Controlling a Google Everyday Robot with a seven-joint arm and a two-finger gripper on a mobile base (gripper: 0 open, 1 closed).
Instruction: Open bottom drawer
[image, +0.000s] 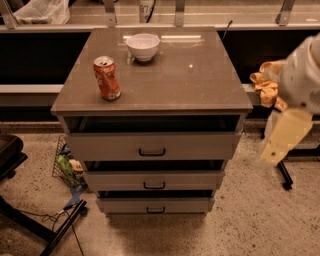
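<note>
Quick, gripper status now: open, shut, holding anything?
Gripper: open, holding nothing; it hangs right of the cabinet, apart from the bottom drawer and its handle.
</note>
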